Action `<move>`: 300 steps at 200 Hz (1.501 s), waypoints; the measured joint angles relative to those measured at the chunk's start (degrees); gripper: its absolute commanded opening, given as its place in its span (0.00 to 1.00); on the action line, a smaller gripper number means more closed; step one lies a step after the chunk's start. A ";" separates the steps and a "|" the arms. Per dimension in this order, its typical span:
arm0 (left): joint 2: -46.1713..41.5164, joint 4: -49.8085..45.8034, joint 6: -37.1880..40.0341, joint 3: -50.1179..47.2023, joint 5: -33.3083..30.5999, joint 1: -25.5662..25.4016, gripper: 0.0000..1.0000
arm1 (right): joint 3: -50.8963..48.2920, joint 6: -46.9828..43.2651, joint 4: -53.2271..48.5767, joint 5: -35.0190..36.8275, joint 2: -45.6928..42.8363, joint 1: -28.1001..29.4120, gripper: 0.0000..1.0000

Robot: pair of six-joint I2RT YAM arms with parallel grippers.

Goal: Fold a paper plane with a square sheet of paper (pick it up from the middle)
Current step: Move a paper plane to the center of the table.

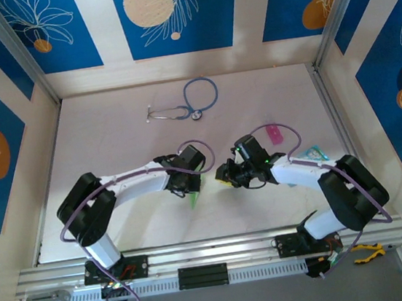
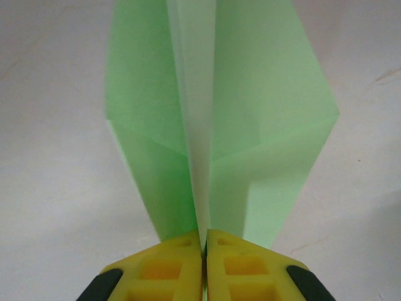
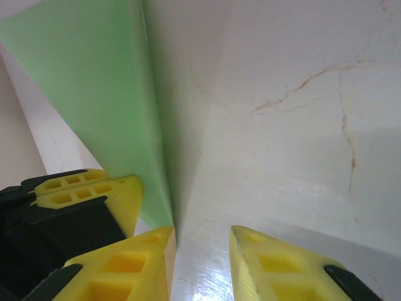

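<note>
Lest it unfold, my left gripper (image 2: 203, 241) clamps the paper (image 2: 263, 125) at bottom centre.
Alongside, my right gripper (image 3: 200, 235) is half-open, empty.

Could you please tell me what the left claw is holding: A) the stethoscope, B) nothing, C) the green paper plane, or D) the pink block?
C: the left claw is shut on the green paper plane at its centre crease.

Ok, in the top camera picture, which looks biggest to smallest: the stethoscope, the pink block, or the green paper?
1. stethoscope: clearly the largest.
2 and 3. green paper and pink block: both look small and alike, and the paper is partly hidden, so I won't rank them.
</note>
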 measured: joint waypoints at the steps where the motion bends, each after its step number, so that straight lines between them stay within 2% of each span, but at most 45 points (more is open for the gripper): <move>1: 0.04 -0.02 -0.04 0.02 0.00 0.00 0.12 | 0.00 0.00 0.02 0.02 0.07 0.00 0.28; 46: 0.09 -0.22 0.24 0.04 0.17 -0.11 0.17 | -0.02 0.00 0.13 -0.15 0.70 0.00 0.29; 183: 2.12 0.02 0.42 0.24 2.10 -0.26 0.18 | -0.02 0.00 0.57 -1.31 1.84 0.00 0.29; 300: 3.58 0.11 0.28 2.08 1.40 -1.55 0.12 | -0.02 0.00 0.90 -1.36 1.88 -0.04 0.28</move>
